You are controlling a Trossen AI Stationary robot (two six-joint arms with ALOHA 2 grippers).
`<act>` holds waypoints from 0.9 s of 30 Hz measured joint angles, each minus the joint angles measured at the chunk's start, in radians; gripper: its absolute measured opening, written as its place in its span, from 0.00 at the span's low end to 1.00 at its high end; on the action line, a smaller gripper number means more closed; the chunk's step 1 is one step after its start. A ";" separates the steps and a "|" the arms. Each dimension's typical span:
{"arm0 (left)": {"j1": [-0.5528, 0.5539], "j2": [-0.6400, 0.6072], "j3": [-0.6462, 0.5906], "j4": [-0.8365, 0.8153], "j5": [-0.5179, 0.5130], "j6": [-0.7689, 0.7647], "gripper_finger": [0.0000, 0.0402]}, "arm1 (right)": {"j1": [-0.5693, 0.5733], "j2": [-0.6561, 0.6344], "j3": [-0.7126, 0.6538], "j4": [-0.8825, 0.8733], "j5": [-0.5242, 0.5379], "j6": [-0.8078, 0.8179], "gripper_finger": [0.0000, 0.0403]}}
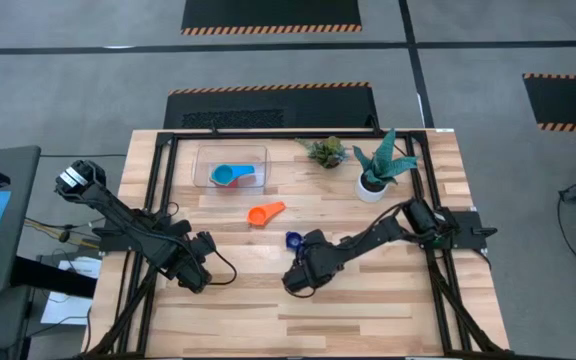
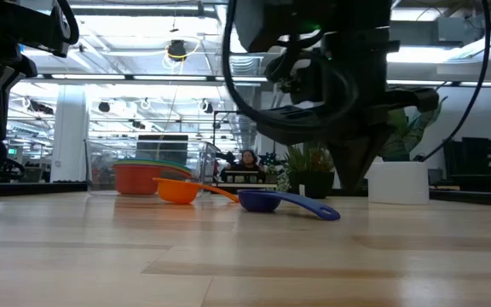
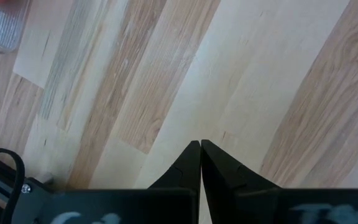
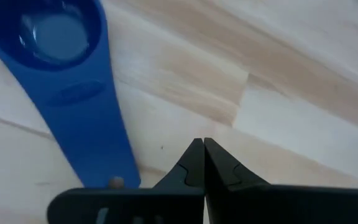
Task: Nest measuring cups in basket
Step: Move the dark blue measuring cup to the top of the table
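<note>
The clear basket (image 1: 230, 165) stands at the table's far side, left of the middle, and holds a light blue measuring cup (image 1: 225, 176) over a red one (image 1: 249, 183). An orange cup (image 1: 265, 213) lies on the wood nearer to me. A dark blue cup (image 4: 73, 74) lies further right, its bowl (image 2: 260, 200) on the table. My right gripper (image 4: 202, 147) is shut, just above the wood beside that cup's handle. My left gripper (image 3: 201, 146) is shut over bare wood at the near left (image 1: 196, 280).
A white pot with a green plant (image 1: 372, 186) and a smaller plant (image 1: 326, 151) stand at the far right. Black frame rails (image 1: 163, 200) run along the table's sides. Bare wood (image 1: 268, 320) stretches across the near half.
</note>
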 joint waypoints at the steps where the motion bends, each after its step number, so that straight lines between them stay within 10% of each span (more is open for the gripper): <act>1: 0.000 0.000 0.000 0.000 0.000 0.000 0.00 | 0.007 0.000 0.000 -0.011 0.006 0.018 0.03; 27: 0.000 0.000 0.000 0.003 -0.015 0.006 0.00 | -0.120 -0.001 -0.115 0.232 0.082 -0.162 0.03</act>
